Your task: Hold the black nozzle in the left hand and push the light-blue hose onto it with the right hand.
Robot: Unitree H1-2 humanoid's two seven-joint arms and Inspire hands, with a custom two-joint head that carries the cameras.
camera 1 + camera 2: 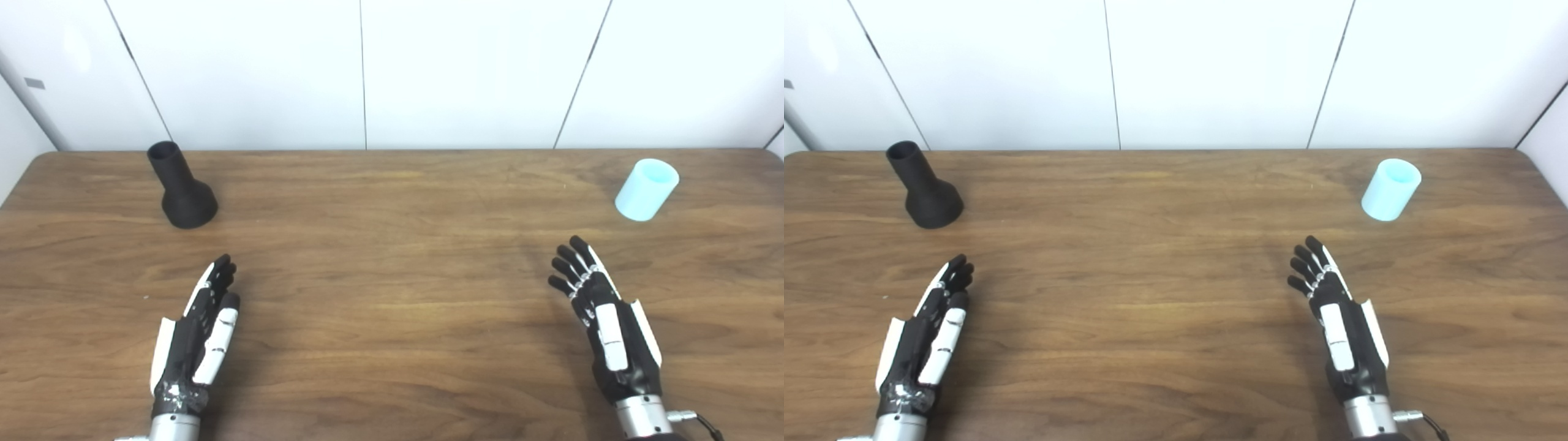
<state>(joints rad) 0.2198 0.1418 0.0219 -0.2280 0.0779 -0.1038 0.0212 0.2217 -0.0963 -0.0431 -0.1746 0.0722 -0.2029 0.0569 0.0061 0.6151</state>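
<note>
My left hand (197,334) and right hand (606,321) lie spread, holding nothing; black nozzle (181,187) looks rigid, I'd take its neck; light-blue hose (646,190) seems light, squashy; I'd wrap its middle.

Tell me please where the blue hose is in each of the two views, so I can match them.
Left eye view: the hose stands on the table at the far right, beyond the right hand.
Right eye view: the same hose sits far right too, a little nearer the centre.
Shared landmark: the black nozzle at the far left of the table, beyond the left hand.
</note>
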